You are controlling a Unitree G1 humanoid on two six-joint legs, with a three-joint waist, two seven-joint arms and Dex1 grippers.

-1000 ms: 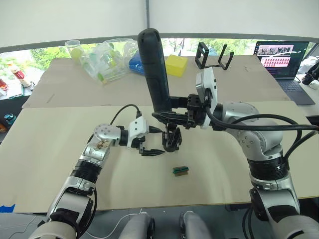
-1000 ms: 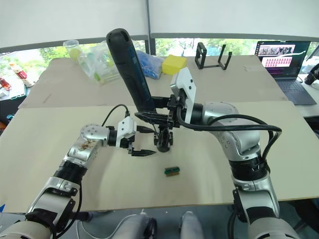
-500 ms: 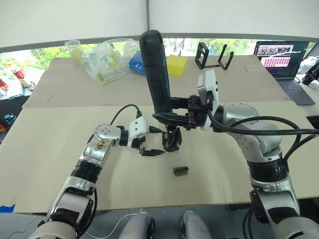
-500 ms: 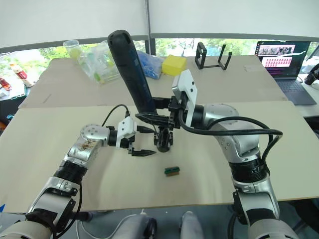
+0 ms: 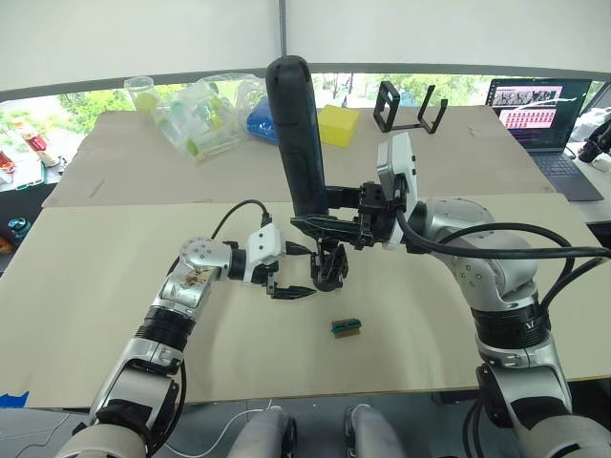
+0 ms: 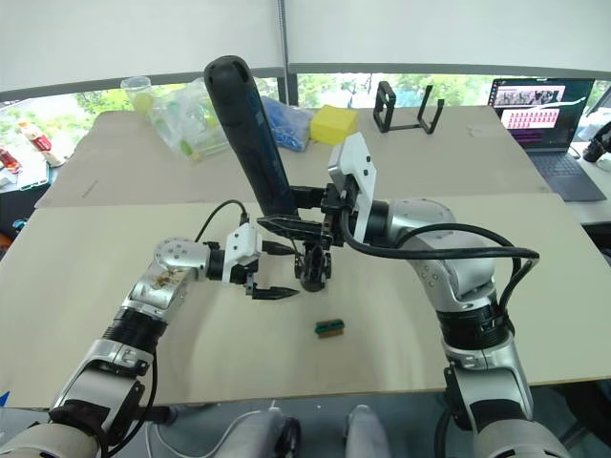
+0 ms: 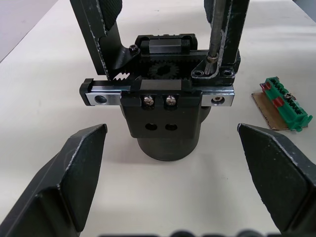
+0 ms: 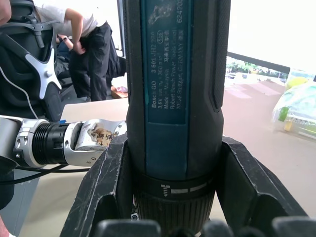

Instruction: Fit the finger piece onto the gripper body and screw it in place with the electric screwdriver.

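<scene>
Driving the screw: right gripper clamps the electric screwdriver on the gripper body; left gripper gapes wide (steadying needed next).

a wide worktop covered in pale beige sheets fills the room's middle, with a seam running across it. behind it hangs a white wall panel, split by a grey upright strip. below the panel runs a low band of window showing green leaves in daylight. at the far edge of the worktop lie a clear plastic bag, a yellow block and a black stand. an open laptop sits at the far right corner. a person stands in the background of the right wrist view.
</scene>
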